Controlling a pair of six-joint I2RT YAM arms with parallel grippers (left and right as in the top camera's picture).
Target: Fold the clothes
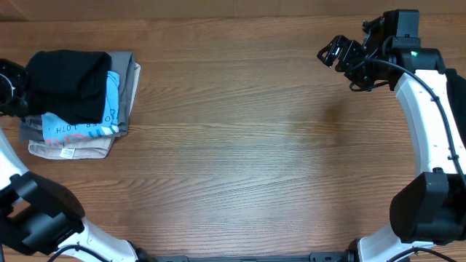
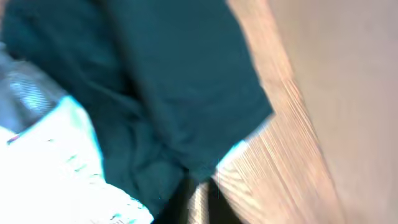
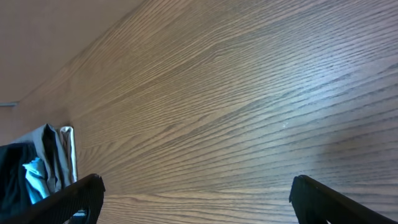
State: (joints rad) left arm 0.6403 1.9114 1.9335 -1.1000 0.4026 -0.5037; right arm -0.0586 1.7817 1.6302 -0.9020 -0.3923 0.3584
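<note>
The black garment (image 1: 67, 81) tops the stack (image 1: 128, 87); the left gripper (image 1: 11, 89), pressed together beside the stack, should lift away straight so nothing drags; the right gripper (image 1: 336, 52), spread, hangs well apart from it.

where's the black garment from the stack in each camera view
Overhead: the black garment lies on top of the folded stack, upper left.
Left wrist: the black garment fills the upper middle, close and blurred.
Right wrist: the black garment is a dark sliver at the lower left edge.
Shared landmark: the light-blue shirt right next to it.
</note>
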